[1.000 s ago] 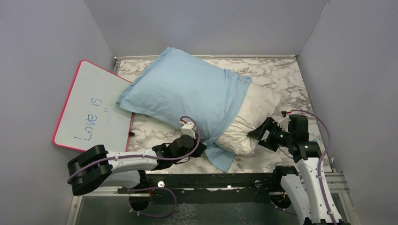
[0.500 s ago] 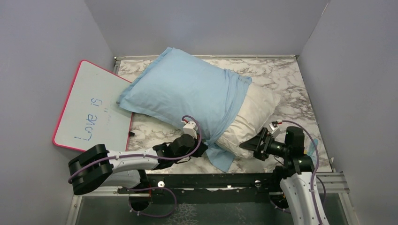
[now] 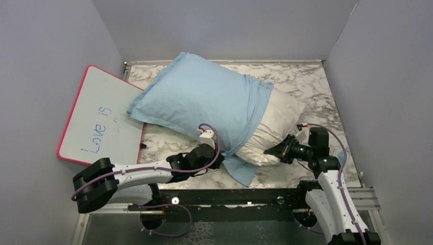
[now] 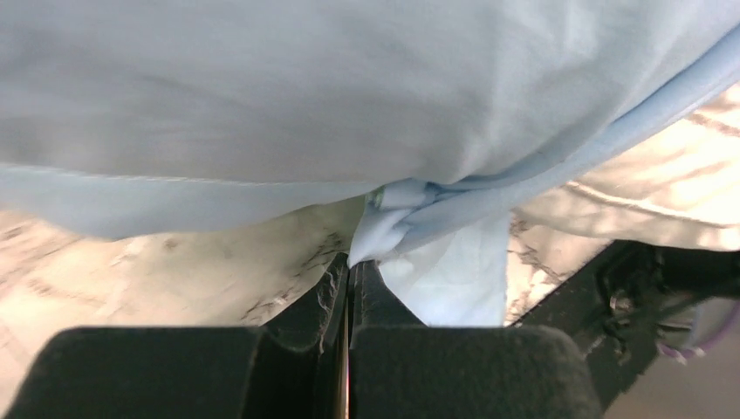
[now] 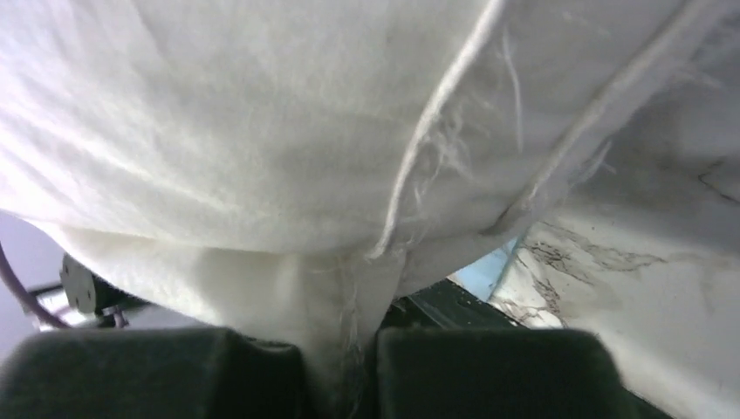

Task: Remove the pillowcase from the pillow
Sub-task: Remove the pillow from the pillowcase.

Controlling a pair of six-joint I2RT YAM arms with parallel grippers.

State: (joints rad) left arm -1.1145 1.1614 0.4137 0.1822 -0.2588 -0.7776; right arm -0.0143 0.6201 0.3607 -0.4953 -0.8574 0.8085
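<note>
At six o'clock of the pillowcase (image 3: 204, 97), the left gripper (image 4: 351, 269) pinches its blue hem (jaws tight together); the right gripper (image 5: 342, 358), at four o'clock, clamps the pillow (image 3: 278, 120) corner

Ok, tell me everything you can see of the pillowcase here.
The pillowcase is plain light blue thin cloth, creased, covering most of the pillow, whose white right end sticks out of its open mouth. It lies on the marble table; its near corner is bunched and pinched in the shut left tool.

High rear overview; wrist close-ups low at the pillow (image 3: 278, 125).
</note>
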